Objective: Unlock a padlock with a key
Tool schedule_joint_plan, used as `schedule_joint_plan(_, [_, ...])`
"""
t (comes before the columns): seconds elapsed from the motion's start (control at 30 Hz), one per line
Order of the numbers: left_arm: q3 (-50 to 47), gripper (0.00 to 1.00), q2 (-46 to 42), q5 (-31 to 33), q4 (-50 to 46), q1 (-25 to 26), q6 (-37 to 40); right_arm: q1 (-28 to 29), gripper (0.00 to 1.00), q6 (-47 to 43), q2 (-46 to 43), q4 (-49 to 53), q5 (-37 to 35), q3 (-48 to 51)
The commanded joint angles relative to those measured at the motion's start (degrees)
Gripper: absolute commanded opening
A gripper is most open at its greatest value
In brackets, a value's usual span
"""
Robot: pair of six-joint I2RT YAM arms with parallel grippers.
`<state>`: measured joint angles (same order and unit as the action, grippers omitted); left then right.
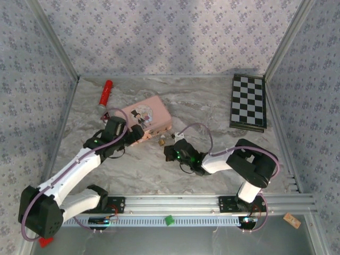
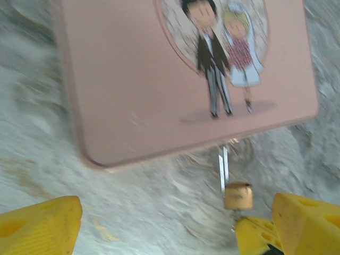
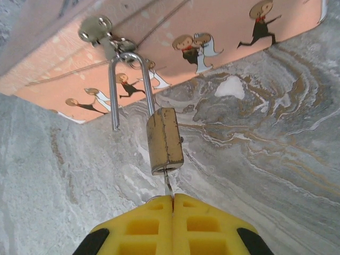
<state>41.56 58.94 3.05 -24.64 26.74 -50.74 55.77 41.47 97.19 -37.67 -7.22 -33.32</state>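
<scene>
The top external camera looks down from above and behind the arm bases, far enough back to take in the whole grey marbled table [image 1: 212, 106]. The left wrist camera looks past the left end effector [image 2: 172, 226], close onto the lid of the pink rectangular tin [image 2: 133, 79]. The right wrist camera, low over the table, faces the tin's side along the right end effector [image 3: 172, 199]. All three views share the tin and the tiny brass-gold padlock [image 3: 165, 141].

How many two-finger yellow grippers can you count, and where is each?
2. The left gripper, open, faces the edge of the pink rectangular tin. The right gripper, shut on the thin silvery key, holds it in the small brass padlock hooked on the tin.
</scene>
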Motion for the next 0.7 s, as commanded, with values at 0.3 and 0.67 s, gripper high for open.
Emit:
schedule_joint_plan(0.3, [5.06,0.93,15.09,-7.85,6.57,-11.52,11.62,-0.59,0.01,0.29,2.84,4.31,0.9,-2.45])
schedule_joint_plan(0.67, [3.03,0.9,18.71,-7.82,10.64,-11.98,10.18,-3.51,0.34,0.6,2.32,5.64,6.96,-2.18])
